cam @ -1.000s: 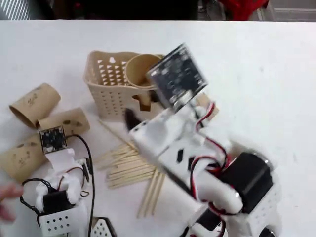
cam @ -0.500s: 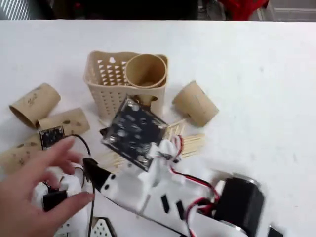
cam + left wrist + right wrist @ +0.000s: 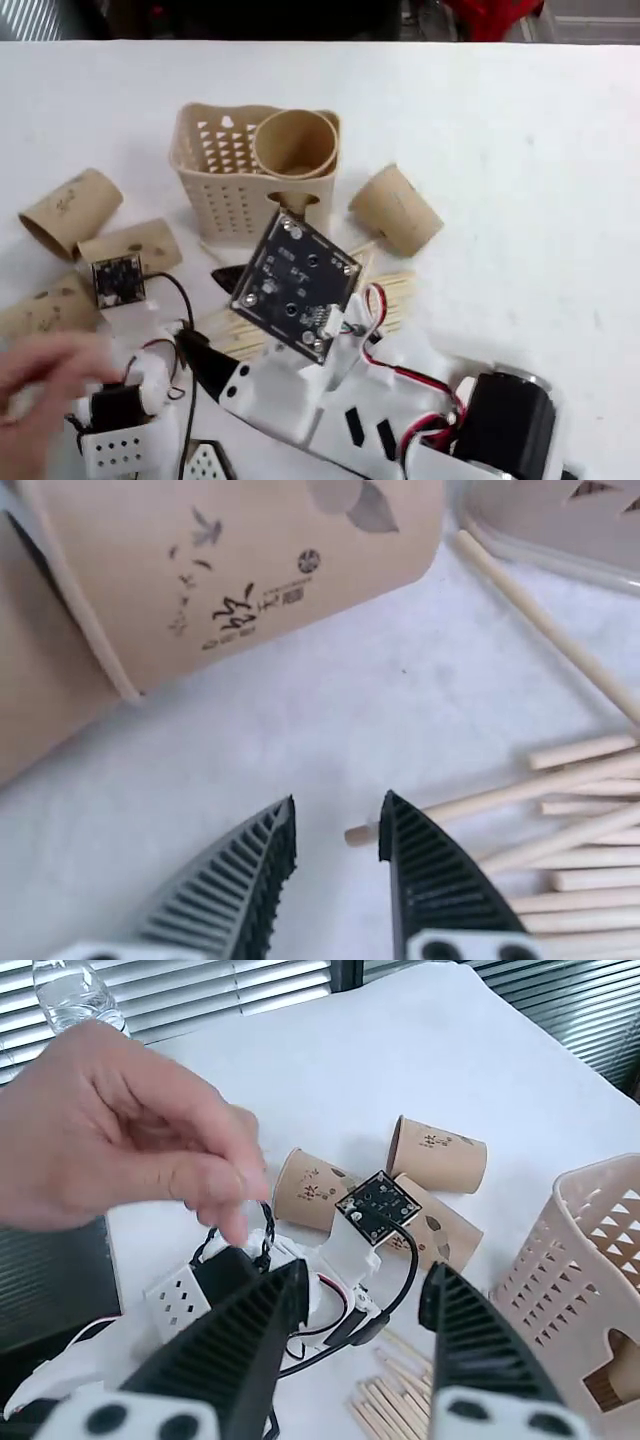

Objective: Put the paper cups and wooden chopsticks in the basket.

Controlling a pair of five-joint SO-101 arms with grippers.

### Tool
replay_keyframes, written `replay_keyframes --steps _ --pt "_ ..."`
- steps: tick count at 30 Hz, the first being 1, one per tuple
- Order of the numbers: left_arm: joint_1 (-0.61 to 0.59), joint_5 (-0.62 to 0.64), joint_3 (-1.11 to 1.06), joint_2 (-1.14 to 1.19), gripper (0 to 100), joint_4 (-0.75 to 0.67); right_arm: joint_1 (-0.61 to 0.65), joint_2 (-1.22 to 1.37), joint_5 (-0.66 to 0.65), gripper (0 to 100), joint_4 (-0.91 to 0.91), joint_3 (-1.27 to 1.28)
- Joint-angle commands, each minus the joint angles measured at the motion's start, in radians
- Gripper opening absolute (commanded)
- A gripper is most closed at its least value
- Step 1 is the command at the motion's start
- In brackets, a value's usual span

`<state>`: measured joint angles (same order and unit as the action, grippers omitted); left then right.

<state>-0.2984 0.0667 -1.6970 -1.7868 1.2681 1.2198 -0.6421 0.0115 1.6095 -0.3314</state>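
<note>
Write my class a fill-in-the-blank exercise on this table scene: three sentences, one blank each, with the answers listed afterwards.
1. Exactly ____ paper cup stands in the basket.
2. The wooden chopsticks lie on the ____.
3. The left gripper hangs over the chopstick ends with its jaws ____.
Missing words: one; table; open.

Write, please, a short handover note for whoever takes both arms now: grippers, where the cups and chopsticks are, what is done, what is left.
Left gripper: open, empty, low over the table beside the chopsticks.
Right gripper: open, empty, held above the table.
Done: one cup stands in the basket.
Left to do: three cups lying left of the basket, another cup right of it, the chopsticks loose in front.
</note>
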Motion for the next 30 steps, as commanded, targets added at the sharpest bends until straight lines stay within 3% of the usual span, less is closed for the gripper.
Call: replay_keyframes --steps 1,5,11,17,23,30 --pt "0.012 -0.011 0.003 -0.007 15 0.003 -0.005 -0.007 -0.009 19.1 -0.002 -0.031" --pt "0.012 -0.011 0.003 -0.007 15 0.003 -0.093 -0.004 -0.011 19.1 -0.021 -0.034" --pt "0.012 -0.011 0.003 -0.007 15 0.003 -0.552 0.101 -0.08 19.3 -0.073 0.021" --pt "0.012 -0.011 0.003 -0.007 15 0.003 -0.852 0.438 -0.13 19.1 -0.088 0.084" --pt "0.012 -0.011 0.003 -0.008 15 0.003 -0.986 0.817 0.012 19.1 -0.088 -0.049" --pt "0.012 -0.011 0.003 -0.008 15 0.003 -1.02 1.129 0.218 19.3 -0.082 -0.414"
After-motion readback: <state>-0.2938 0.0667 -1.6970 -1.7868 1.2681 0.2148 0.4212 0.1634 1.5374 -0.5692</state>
